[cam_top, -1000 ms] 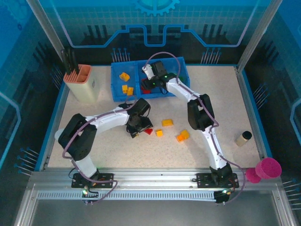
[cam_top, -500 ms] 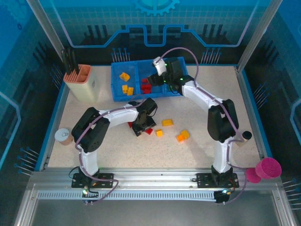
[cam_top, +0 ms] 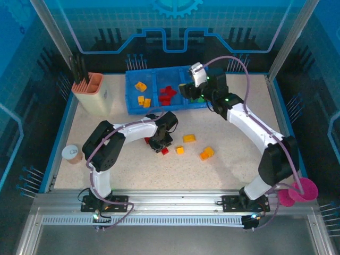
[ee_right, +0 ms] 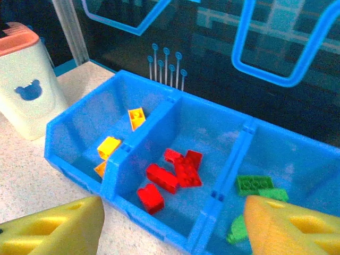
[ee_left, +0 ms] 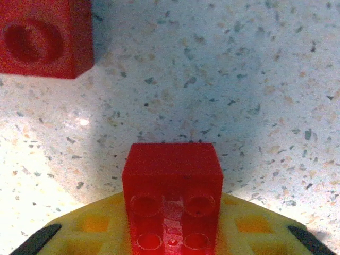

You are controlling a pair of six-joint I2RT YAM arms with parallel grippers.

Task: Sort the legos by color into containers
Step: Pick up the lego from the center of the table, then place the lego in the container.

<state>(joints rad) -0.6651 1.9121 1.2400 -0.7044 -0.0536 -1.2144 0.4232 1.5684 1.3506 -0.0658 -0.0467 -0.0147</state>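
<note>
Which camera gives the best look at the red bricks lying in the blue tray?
The right wrist view: the red bricks lie close and large in the middle compartment of the blue tray, studs visible. The top external view shows them as a small red cluster.

Speckled off-white stone-look tabletop, evenly lit; translucent blue patterned rear wall panel; silver aluminium frame posts

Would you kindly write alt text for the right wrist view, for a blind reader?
A bright-blue tray holds sorted bricks in three compartments: yellow bricks on the left, red bricks in the middle, green bricks on the right. The right claw hangs open in the foreground; a cream holder with a salmon top stands far left.
</note>
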